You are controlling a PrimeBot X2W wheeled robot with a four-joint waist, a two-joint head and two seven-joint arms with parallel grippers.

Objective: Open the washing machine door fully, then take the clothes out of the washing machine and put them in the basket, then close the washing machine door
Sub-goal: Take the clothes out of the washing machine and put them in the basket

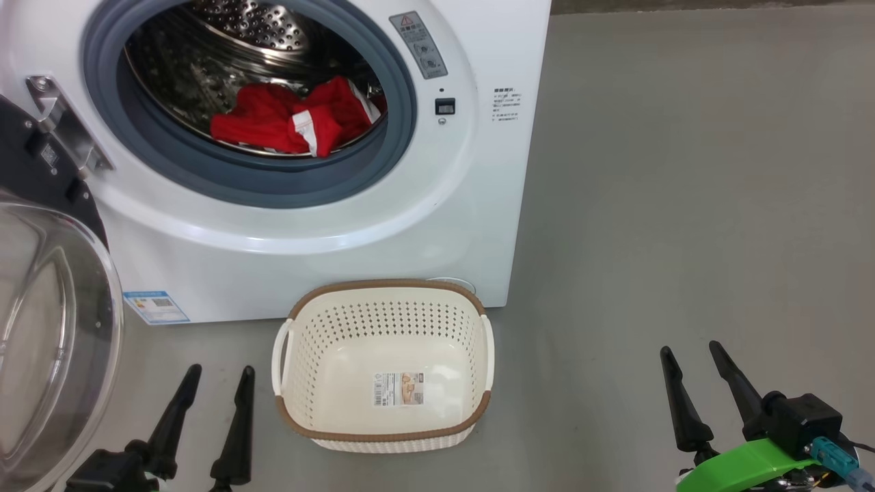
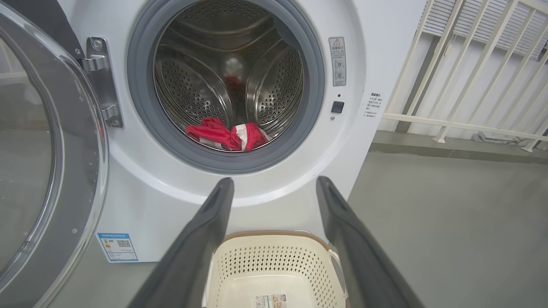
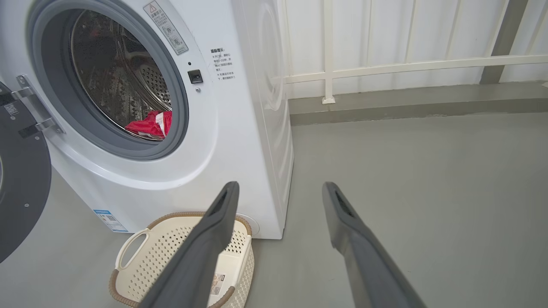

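The white washing machine (image 1: 410, 225) stands with its door (image 1: 48, 328) swung out to the left, glass bowl facing me. Red clothes (image 1: 287, 123) with a white label lie at the bottom of the steel drum, also seen as clothes (image 2: 227, 134) and clothes (image 3: 150, 125). The cream basket (image 1: 383, 430) sits on the floor in front of the machine, with nothing but its paper label inside. My left gripper (image 1: 217, 374) is open at the lower left, beside the basket. My right gripper (image 1: 690, 352) is open at the lower right over bare floor.
Grey floor (image 1: 683, 205) stretches to the right of the machine. A white railing (image 3: 385, 68) runs along the wall behind. The open door (image 2: 38, 149) takes up the space at the left, close to my left arm.
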